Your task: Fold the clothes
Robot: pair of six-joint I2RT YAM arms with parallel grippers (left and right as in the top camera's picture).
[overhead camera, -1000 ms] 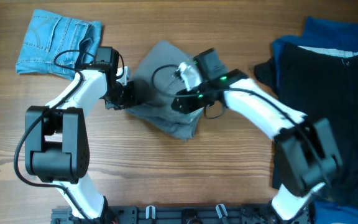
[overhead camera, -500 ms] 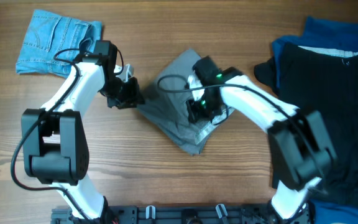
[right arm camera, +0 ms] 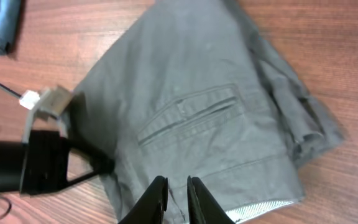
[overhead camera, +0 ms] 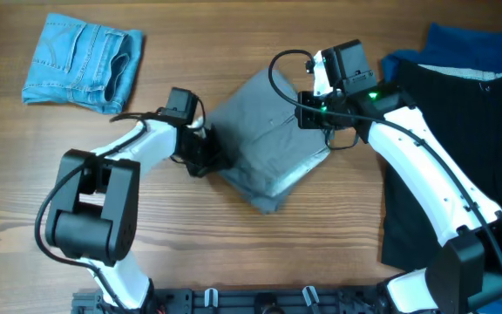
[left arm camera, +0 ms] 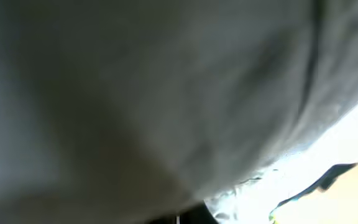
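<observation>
Grey shorts: big grey cotton shorts (overhead camera: 268, 144), folded into a rough slanted square, lying mid wooden table (overhead camera: 338, 244). On my right wrist cam I see a welt back pocket facing up and a strip of pale lining at the near edge.
L claw: left gripper (overhead camera: 206, 159) is down at the left edge of the grey bundle, touching the cloth. My left wrist cam is mostly blurred grey fabric. I can't see the fingers, so I can't tell, with it shut, whether it has hold of anything.
R claw: right gripper (right arm camera: 176, 186) hangs above the shorts, over the upper right part in the overhead. Fingers only a slim gap apart, nothing between them, no contact w/ the cloth.
Denim: light-blue denim shorts (overhead camera: 81, 57), folded, far left corner, well apart from the grey ones.
Dark pile: black garment (overhead camera: 447, 174) spread along the right side under the right arm. A royal-blue garment (overhead camera: 473, 42) shows at its far edge.
</observation>
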